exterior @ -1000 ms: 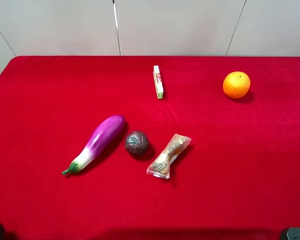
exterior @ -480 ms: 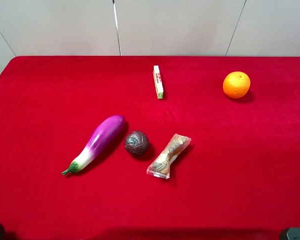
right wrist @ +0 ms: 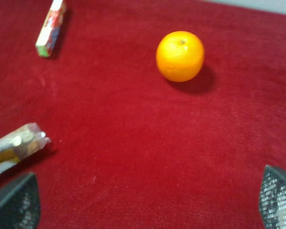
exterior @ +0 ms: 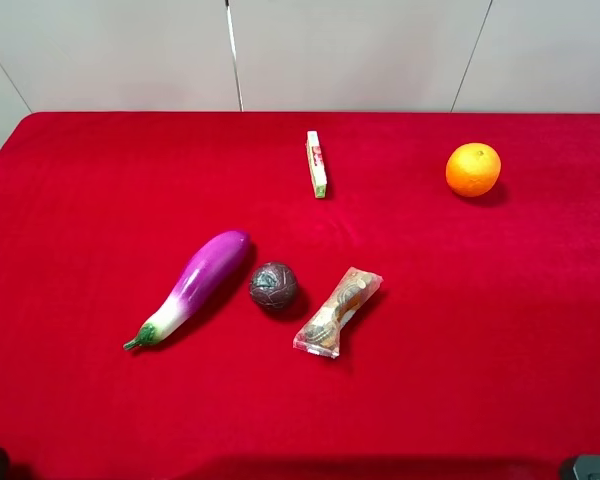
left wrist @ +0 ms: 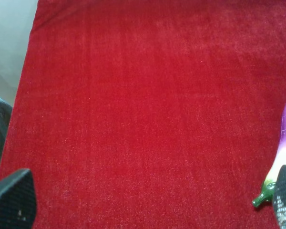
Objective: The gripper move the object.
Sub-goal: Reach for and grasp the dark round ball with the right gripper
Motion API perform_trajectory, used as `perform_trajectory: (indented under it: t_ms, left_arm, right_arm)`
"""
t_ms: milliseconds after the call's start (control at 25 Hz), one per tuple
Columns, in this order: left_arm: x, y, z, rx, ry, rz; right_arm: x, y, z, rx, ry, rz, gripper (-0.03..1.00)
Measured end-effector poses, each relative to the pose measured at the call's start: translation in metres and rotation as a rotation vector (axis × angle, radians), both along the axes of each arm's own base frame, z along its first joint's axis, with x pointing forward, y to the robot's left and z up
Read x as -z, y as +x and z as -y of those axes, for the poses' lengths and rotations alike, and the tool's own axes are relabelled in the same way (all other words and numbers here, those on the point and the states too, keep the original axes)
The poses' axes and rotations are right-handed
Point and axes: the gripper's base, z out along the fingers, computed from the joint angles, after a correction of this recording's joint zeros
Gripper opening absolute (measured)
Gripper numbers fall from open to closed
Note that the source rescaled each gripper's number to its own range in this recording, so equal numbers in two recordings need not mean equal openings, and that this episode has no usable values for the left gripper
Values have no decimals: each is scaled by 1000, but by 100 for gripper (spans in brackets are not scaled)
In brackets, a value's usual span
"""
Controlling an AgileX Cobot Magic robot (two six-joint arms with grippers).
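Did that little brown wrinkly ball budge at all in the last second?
No. The brown ball sits in the same spot, next to the eggplant at its fat purple end, with the same gap to the snack packet.

High frontal view across the whole red cloth [exterior: 80, 400]; wrist views low and close, eggplant [exterior: 192, 283] only in the left, orange [exterior: 473, 169] only in the right.

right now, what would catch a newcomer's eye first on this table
The bright red cloth fills the scene. On it, a purple eggplant lies left of centre with the dark grooved ball beside it, and an orange sits alone at the far right.
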Motion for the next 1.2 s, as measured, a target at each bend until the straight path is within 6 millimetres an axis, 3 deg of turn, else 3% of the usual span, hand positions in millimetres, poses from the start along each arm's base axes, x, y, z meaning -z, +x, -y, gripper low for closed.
perform_trajectory:
  t_ms: [600, 1200]
  left_arm:
    - [0, 0, 0, 0, 0, 0]
    - [0, 0, 0, 0, 0, 0]
  right_arm:
    - [-14, 58, -31, -335, -101, -173, 100]
    - [-1, 106, -115, -646, -282, -345, 100]
